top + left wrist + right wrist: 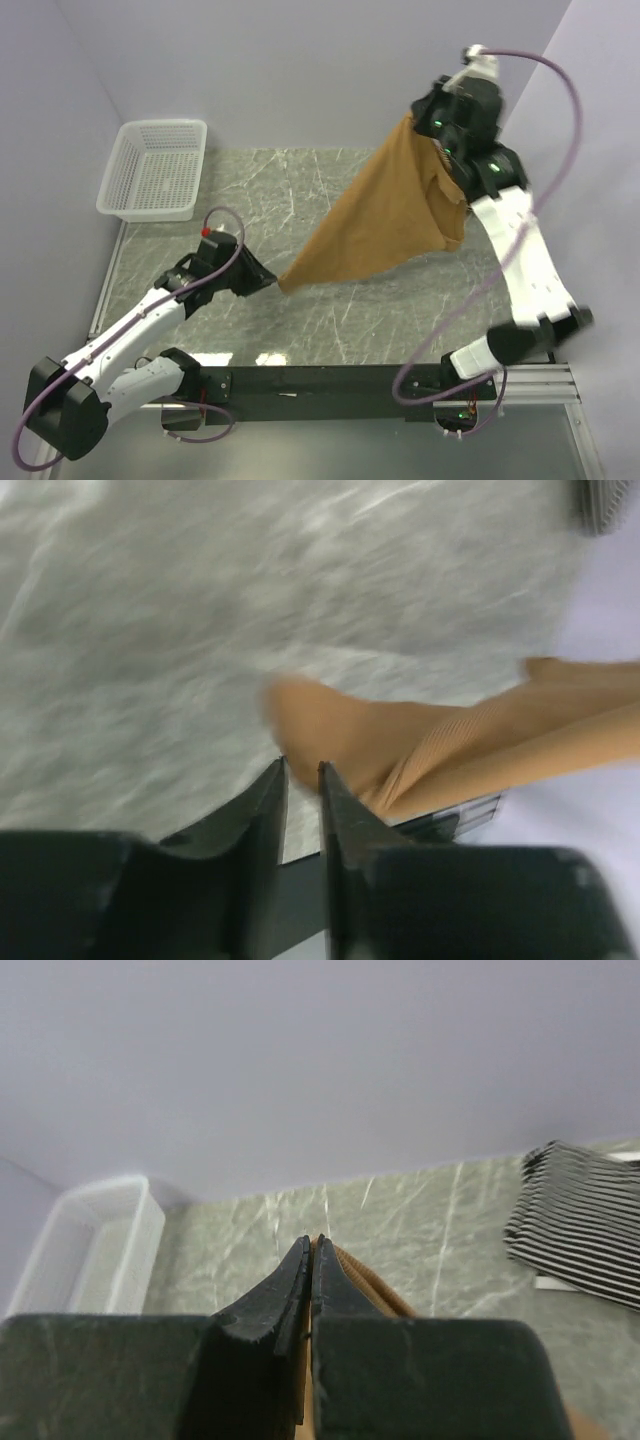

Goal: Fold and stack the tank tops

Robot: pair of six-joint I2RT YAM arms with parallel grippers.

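Observation:
A tan-brown tank top (385, 215) hangs stretched in the air between the two arms. High at the back right, my right gripper (415, 122) is shut on its upper corner; the ribbed tan edge (365, 1280) sits pinched between the jaws of the right gripper (312, 1241). The lower corner (400, 745) reaches down to my left gripper (272, 283) near the table. The left gripper (302, 768) shows a narrow gap with no cloth in it, and the fabric lies just past its tips. A black-and-white striped tank top (580, 1225) lies folded on the table at the right.
A white mesh basket (155, 170) stands at the back left corner of the marble table (250, 200); it also shows in the right wrist view as the basket (90, 1245). Purple walls close the back and both sides. A black rail (320, 380) runs along the near edge.

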